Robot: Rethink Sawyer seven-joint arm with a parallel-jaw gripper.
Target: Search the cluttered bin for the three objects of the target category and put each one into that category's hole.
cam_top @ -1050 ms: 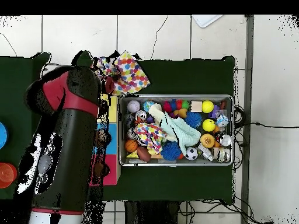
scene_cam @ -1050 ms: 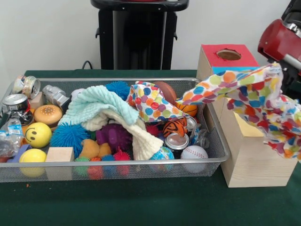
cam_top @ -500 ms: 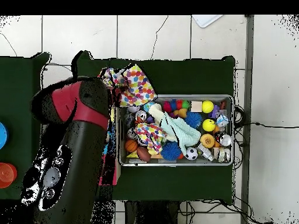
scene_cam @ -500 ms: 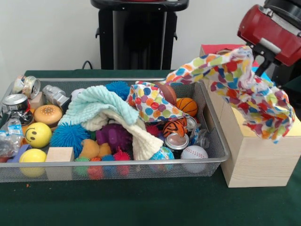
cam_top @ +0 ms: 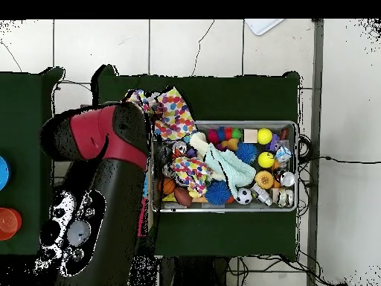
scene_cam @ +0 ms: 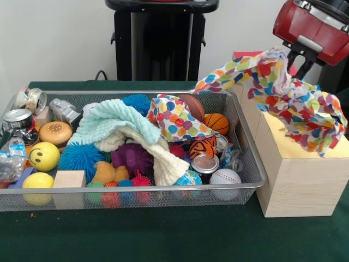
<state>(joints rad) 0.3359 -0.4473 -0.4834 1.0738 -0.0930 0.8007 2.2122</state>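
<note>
A table (scene_cam: 163, 240) covered in dark green cloth carries everything; directly on it sits a wire mesh bin (scene_cam: 136, 196), long side parallel to the table's front edge, filling most of the middle; a strip of bare green cloth runs between the bin and the front edge; just beside the bin's right end in the front view stands a pale wooden box (scene_cam: 297, 183), its side close against the mesh wall, its top partly yellow; in the overhead view the green cloth (cam_top: 223, 93) shows bare along the edge beyond the bin (cam_top: 223, 124); a second green surface (cam_top: 22, 104) lies apart at the left.
</note>
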